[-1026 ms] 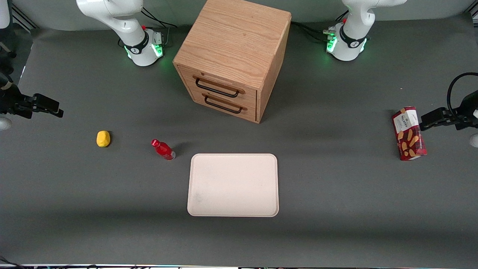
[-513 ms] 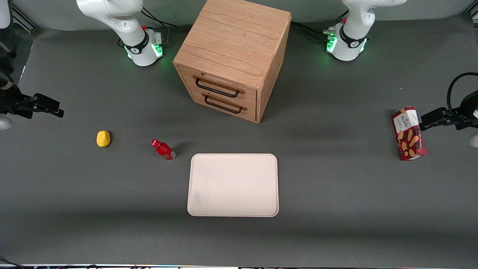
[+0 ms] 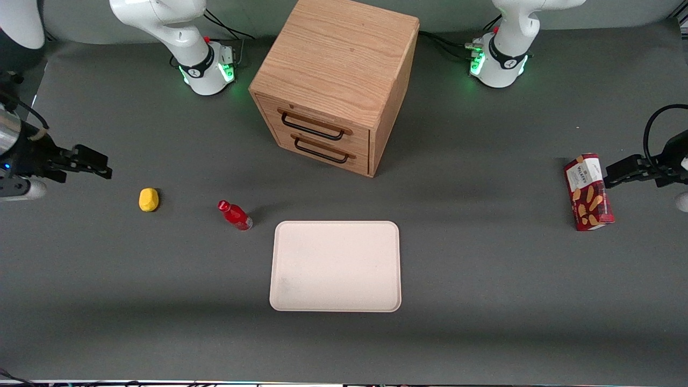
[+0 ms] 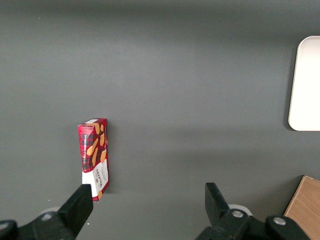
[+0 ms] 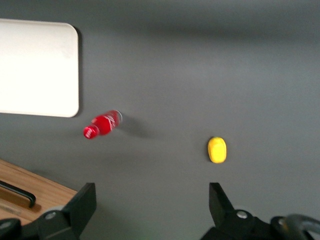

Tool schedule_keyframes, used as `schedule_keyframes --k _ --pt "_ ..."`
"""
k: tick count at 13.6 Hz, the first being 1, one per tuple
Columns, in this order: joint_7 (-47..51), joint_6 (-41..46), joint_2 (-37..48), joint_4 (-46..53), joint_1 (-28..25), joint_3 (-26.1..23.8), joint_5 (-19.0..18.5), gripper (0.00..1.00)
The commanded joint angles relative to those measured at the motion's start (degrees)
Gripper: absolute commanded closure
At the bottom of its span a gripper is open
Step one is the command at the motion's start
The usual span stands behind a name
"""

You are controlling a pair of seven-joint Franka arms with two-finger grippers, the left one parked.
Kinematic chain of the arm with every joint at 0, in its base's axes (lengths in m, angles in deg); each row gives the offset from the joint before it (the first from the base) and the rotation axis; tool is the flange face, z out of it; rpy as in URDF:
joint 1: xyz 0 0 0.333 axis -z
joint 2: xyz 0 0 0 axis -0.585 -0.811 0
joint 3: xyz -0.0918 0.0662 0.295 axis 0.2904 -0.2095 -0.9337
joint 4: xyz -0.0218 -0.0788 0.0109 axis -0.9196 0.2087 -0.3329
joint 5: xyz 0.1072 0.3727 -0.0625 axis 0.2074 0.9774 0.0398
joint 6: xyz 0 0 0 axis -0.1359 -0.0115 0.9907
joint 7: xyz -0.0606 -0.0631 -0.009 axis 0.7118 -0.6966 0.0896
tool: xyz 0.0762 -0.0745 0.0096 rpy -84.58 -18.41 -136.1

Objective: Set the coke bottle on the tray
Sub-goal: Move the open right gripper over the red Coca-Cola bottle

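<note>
The coke bottle [image 3: 234, 215], small and red with a red cap and a clear bottom end, stands on the grey table beside the tray's corner; it also shows in the right wrist view [image 5: 102, 124]. The tray [image 3: 336, 266], flat, cream and bare, lies nearer the front camera than the cabinet; one end of it shows in the right wrist view [image 5: 37, 67]. My gripper [image 3: 102, 166] is open and empty, hovering above the table at the working arm's end, well away from the bottle, with the yellow lump between them. Its fingers [image 5: 82, 200] stand wide apart.
A yellow lump [image 3: 149, 199] lies between the gripper and the bottle, also in the right wrist view [image 5: 217, 150]. A wooden two-drawer cabinet [image 3: 336, 80] stands mid-table, farther from the front camera than the tray. A red snack box [image 3: 588, 192] lies toward the parked arm's end.
My gripper has moved inward from the table's end toward the yellow lump and the bottle. The bottle, tray and other things have not moved.
</note>
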Motion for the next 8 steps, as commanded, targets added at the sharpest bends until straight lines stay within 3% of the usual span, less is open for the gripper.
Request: schedule_keyframes --k 1,5,8 --pt "5.7 1.3 -7.0 9.3 -4.3 0.2 0.2 0.00" --pt "18.3 1.5 -11.5 14.3 -11.0 0.2 0.4 0.00" --pt "20.8 1.5 -10.7 13.7 -13.0 0.1 0.7 0.00"
